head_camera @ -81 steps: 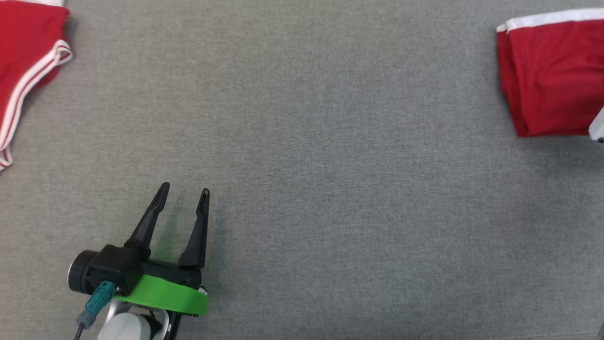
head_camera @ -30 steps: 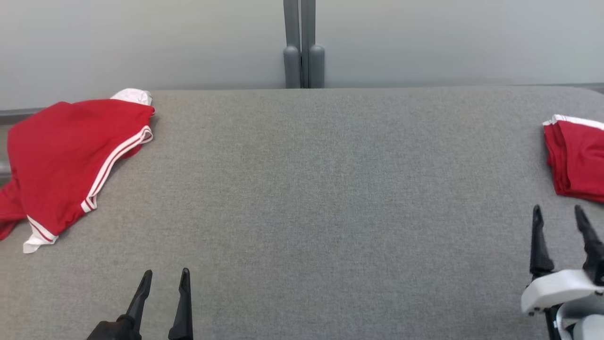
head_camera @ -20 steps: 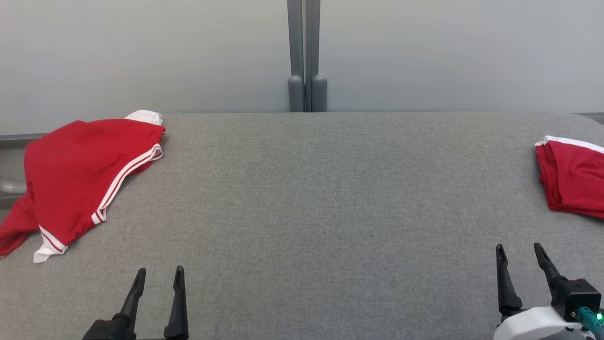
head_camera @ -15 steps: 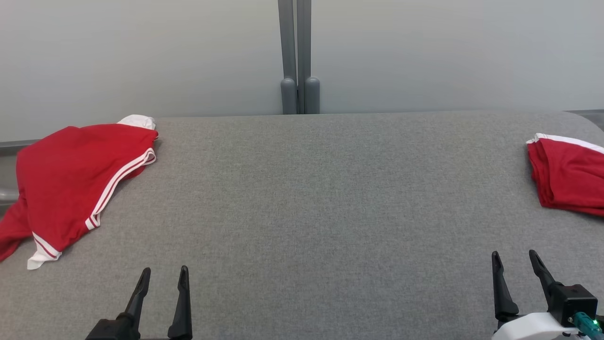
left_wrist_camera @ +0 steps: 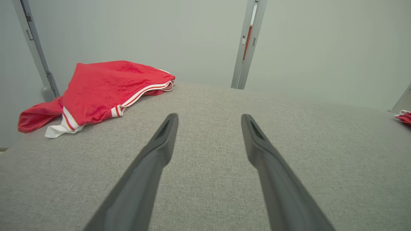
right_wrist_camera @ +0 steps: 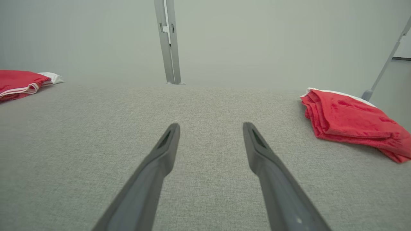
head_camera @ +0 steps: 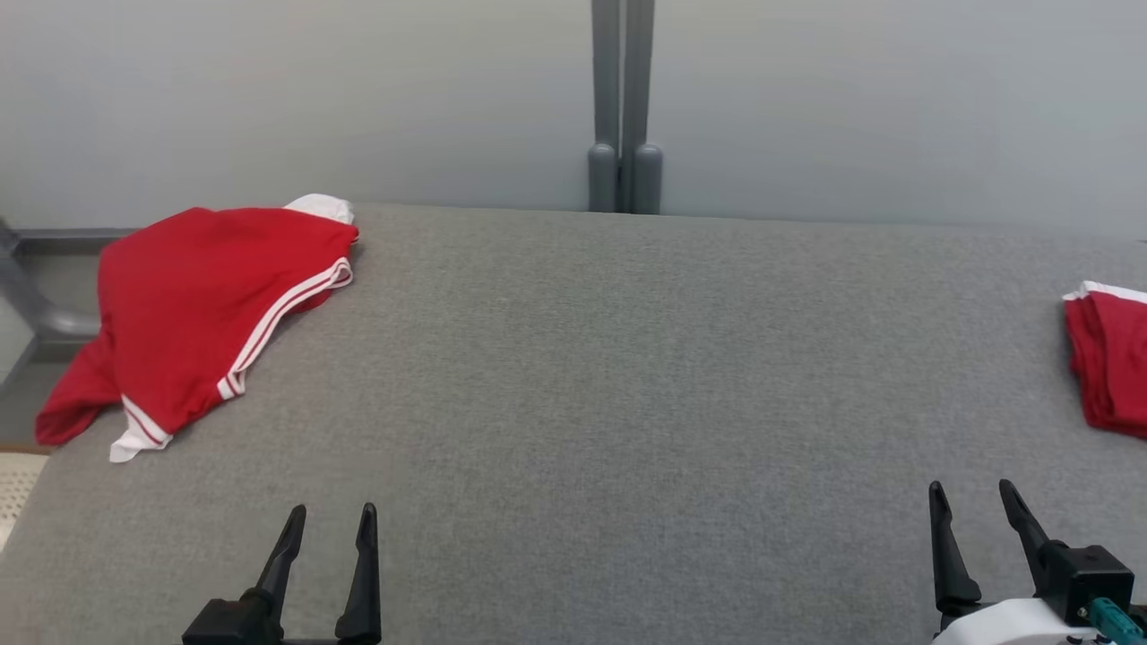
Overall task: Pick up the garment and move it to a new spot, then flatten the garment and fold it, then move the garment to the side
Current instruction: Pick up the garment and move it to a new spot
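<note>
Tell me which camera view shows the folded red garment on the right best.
The right wrist view: the folded red garment lies almost whole there, its stacked layers and white band clear. The head view cuts it at the right edge. The left wrist view catches a small red corner.

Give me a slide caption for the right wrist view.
Open right claw over the grey table, folded red garment to its right, loose red garment far left.

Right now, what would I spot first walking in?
A crumpled red garment with white stripes sprawls at the far left corner of the grey table. A folded red garment sits at its right edge. The left gripper and right gripper are open and empty in front.
</note>
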